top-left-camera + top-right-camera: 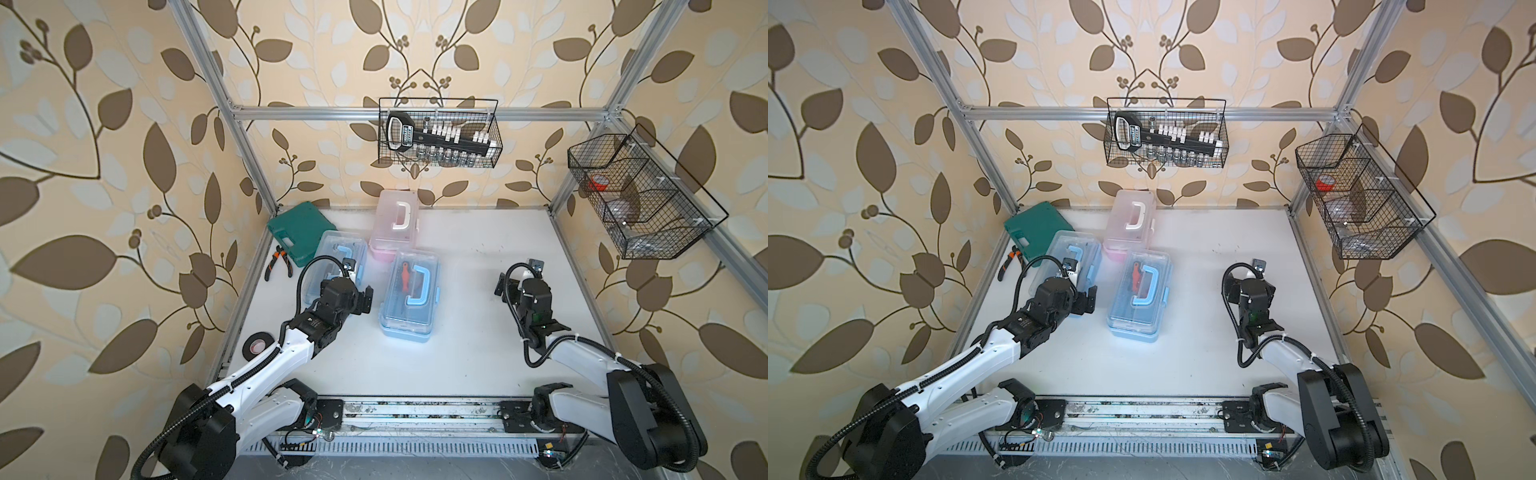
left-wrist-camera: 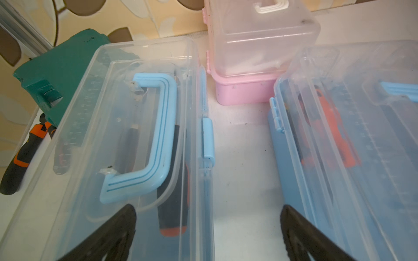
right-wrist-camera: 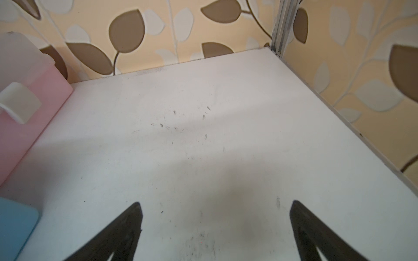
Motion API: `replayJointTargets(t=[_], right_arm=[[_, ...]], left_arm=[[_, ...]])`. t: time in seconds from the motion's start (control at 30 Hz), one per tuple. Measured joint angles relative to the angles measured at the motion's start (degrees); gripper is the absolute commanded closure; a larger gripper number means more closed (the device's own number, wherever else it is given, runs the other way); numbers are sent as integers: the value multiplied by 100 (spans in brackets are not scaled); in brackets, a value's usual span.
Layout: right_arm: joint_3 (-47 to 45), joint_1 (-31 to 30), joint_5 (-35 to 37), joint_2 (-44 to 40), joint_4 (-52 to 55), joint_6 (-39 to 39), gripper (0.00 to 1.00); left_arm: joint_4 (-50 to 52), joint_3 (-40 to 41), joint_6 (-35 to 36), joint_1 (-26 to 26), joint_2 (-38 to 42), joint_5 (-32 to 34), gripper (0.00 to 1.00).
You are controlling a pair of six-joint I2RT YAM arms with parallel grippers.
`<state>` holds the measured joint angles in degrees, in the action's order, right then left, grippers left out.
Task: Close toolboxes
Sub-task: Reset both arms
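Three toolboxes stand at the back left of the white table [image 1: 457,332], each with its clear lid down. The left blue toolbox [image 1: 334,257] [image 2: 126,140] has a blue latch [image 2: 208,137] on its side. The middle blue toolbox [image 1: 409,297] [image 2: 352,144] holds an orange tool. Behind them is the pink toolbox [image 1: 395,226] [image 2: 260,45] [image 3: 29,113] with a white handle. My left gripper [image 1: 365,297] [image 2: 208,206] is open over the gap between the two blue toolboxes and holds nothing. My right gripper [image 1: 519,282] [image 3: 216,203] hangs open over bare table to the right.
A dark green case [image 1: 295,232] and orange-black pliers [image 1: 277,262] lie at the far left. A black tape roll [image 1: 256,345] sits near the left arm. Wire baskets hang on the back wall [image 1: 438,133] and the right wall [image 1: 640,195].
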<state>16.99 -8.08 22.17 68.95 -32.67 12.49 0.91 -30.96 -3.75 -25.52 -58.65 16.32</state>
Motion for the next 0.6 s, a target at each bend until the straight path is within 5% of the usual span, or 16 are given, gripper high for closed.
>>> replayJointTargets(t=[0.6], right_arm=[[-479,890,-907,1600,-3034,-656,2]], left_arm=[[-3001,306,455,1923,-1436,-1217,1]])
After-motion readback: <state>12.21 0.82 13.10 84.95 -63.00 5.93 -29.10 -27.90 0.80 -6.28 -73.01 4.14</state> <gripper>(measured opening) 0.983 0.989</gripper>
